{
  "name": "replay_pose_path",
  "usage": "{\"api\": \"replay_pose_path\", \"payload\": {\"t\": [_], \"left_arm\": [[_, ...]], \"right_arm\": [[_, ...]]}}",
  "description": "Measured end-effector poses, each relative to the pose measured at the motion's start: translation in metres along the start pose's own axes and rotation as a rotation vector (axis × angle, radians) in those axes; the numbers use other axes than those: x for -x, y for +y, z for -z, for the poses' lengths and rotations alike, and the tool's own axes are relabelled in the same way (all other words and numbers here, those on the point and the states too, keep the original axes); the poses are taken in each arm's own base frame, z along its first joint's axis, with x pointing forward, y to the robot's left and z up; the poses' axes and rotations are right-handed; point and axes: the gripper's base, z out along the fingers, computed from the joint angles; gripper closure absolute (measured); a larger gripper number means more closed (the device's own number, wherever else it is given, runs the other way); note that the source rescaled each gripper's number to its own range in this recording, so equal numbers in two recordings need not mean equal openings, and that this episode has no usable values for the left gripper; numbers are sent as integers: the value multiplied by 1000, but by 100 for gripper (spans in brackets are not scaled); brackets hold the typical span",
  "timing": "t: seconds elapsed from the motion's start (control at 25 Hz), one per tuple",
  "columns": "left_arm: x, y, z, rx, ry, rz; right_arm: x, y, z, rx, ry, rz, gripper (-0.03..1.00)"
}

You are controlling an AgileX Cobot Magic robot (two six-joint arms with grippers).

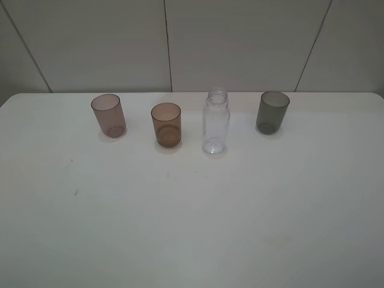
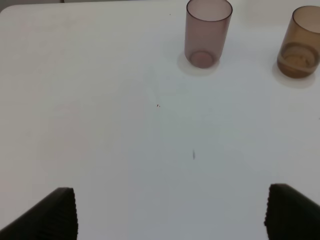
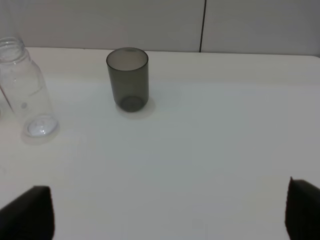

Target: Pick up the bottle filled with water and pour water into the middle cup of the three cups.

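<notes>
The clear capless bottle stands upright on the white table, between the amber-brown middle cup and the dark grey cup. The pinkish-mauve cup stands at the left. No gripper shows in the exterior high view. The left wrist view shows my left gripper open and empty, well short of the mauve cup and the amber cup. The right wrist view shows my right gripper open and empty, back from the bottle and the grey cup.
The white table runs back to a pale panelled wall. A few small dark specks mark the table on the left. The table's far edge lies just behind the cups.
</notes>
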Motion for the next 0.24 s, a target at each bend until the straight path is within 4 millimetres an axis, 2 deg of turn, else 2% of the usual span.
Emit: {"api": "replay_pose_path", "payload": {"t": [0.24], "left_arm": [[0,0,0,0,0,0]], "right_arm": [[0,0,0,0,0,0,-3]]}}
